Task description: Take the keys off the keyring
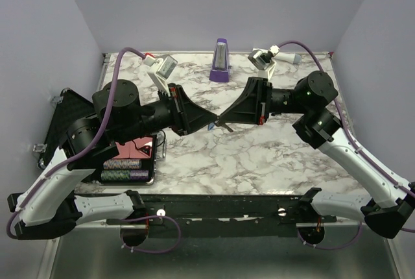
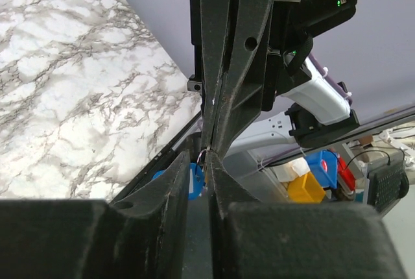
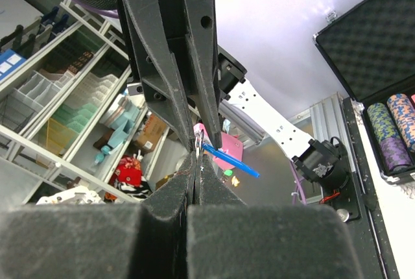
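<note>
Both grippers meet tip to tip above the middle of the marble table. My right gripper [image 1: 224, 122] [image 3: 196, 162] is shut on the thin silvery keyring [image 3: 199, 141], which sticks out of its tips. A blue-headed key [image 3: 233, 161] [image 1: 212, 126] hangs from the ring and slants off to one side. My left gripper [image 1: 205, 125] [image 2: 199, 159] faces it with a narrow gap between its fingers. The ring [image 2: 202, 156] sits in that gap, and the blue key head [image 2: 194, 180] lies just past the fingertips. Any other keys are too small to make out.
A purple metronome-shaped block [image 1: 220, 61] stands at the back centre of the marble table [image 1: 259, 162]. An open black case with stacks of poker chips [image 1: 126, 165] lies at the left, under the left arm.
</note>
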Controlling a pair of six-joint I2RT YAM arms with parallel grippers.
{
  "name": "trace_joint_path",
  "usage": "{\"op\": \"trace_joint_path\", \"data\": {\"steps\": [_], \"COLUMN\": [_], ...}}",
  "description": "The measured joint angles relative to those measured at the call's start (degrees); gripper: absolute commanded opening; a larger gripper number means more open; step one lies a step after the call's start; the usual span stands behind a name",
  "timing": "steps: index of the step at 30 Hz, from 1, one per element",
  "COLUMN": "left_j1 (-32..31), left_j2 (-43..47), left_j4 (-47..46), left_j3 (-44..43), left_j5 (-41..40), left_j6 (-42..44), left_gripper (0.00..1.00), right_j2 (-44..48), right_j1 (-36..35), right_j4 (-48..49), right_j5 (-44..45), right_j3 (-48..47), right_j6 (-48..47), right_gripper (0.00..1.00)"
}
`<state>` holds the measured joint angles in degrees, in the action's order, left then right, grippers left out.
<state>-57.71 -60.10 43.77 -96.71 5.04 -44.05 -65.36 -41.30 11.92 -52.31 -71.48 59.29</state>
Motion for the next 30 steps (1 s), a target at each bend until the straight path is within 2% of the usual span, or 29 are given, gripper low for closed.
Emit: {"op": "trace_joint_path", "data": {"steps": [23,26,30], "left_j1": [0.00,0.02,0.02], "left_j2": [0.52,-0.15,-0.90], "left_j4": [-0.15,-0.15,-0.20], "left_j3": [-2.03,-2.25,-2.25], "left_j5": [-0.02,0.17,0.57], "left_j6": [0.11,0.11,0.11], "left_gripper": [0.19,0.15,0.03], "right_j2": [-0.61,-0.61,-0.61], "right_j1": [0.00,0.00,0.02], "right_j4": [0.85,0.92,0.90], "right_j5": [-1.11,-1.14,-1.33], "right_j3": [-1.29,-1.29,-1.29], "right_j6": [-0.17,-0.17,-0.20], "right_gripper": [0.01,0.01,0.01]}}
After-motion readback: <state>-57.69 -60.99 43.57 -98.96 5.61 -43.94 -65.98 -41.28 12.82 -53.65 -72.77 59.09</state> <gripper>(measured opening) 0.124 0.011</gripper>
